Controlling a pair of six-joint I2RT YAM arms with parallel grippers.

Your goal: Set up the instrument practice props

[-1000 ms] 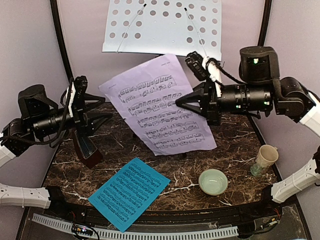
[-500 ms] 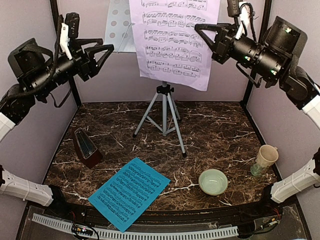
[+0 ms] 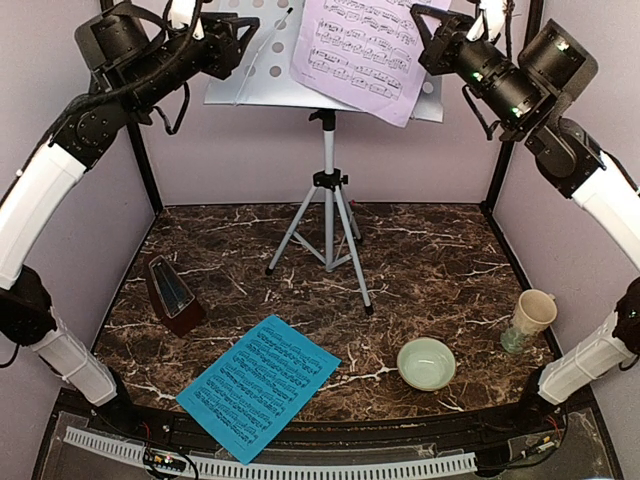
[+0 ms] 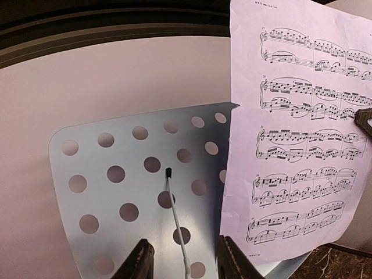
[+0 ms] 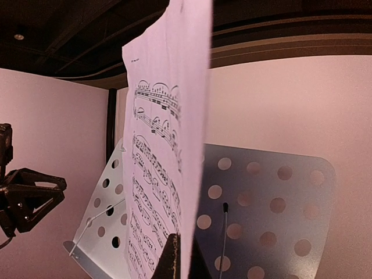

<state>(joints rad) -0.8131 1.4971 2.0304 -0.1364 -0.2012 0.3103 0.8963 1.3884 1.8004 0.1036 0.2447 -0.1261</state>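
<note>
Right gripper (image 5: 177, 253) tight on lavender page (image 3: 365, 50), left gripper (image 4: 183, 258) agape; green bowl (image 3: 427, 384) near cream mug (image 3: 533, 316).

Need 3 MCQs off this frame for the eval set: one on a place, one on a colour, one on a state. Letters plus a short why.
1. Where on the table does the cyan page lie?
A) back left corner
B) near the front edge, left of centre
C) far right side

2. What colour is the bowl?
A) cream
B) dark brown
C) pale green

3. The right pincer is:
A) shut on the lavender page
B) open and empty
C) resting shut on the table

Key:
1 B: the top view shows it flat by the front rim, left of the bowl.
2 C: its inside and rim read pale green against the dark marble.
3 A: the right wrist view shows the page's right edge pinched between the fingers.
</note>
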